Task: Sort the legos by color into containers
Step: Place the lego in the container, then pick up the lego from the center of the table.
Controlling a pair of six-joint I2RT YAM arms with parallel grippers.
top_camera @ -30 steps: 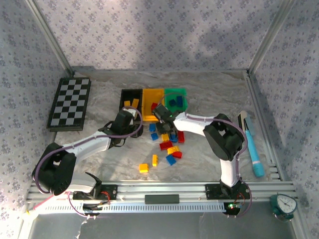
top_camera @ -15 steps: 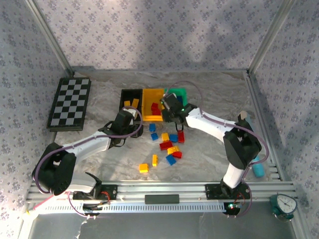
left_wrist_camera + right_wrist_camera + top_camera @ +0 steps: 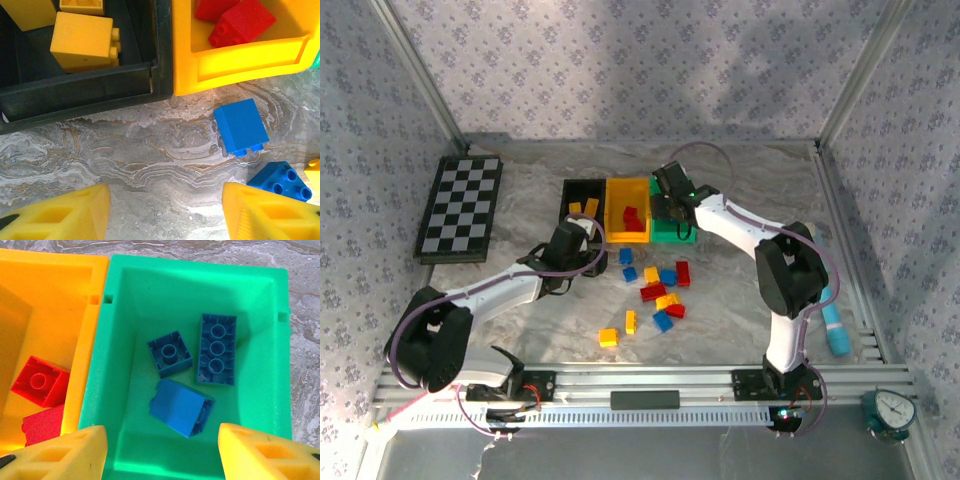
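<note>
Green bin (image 3: pixel 116 345), 3 blue legos (image 3: pixel 217 349) — loose inside

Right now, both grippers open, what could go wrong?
1. The right gripper hangs over the green bin; leaving sideways, a finger might catch its rim and shove the adjoining yellow bin.
2. The blue brick by the left gripper lies close to the yellow bin; a grasp there might nudge that bin.

Right gripper (image 3: pixel 165 447) shifts far
It left the loose legos (image 3: pixel 660 292) for the green bin (image 3: pixel 116 340), jaws now wider apart.
</note>
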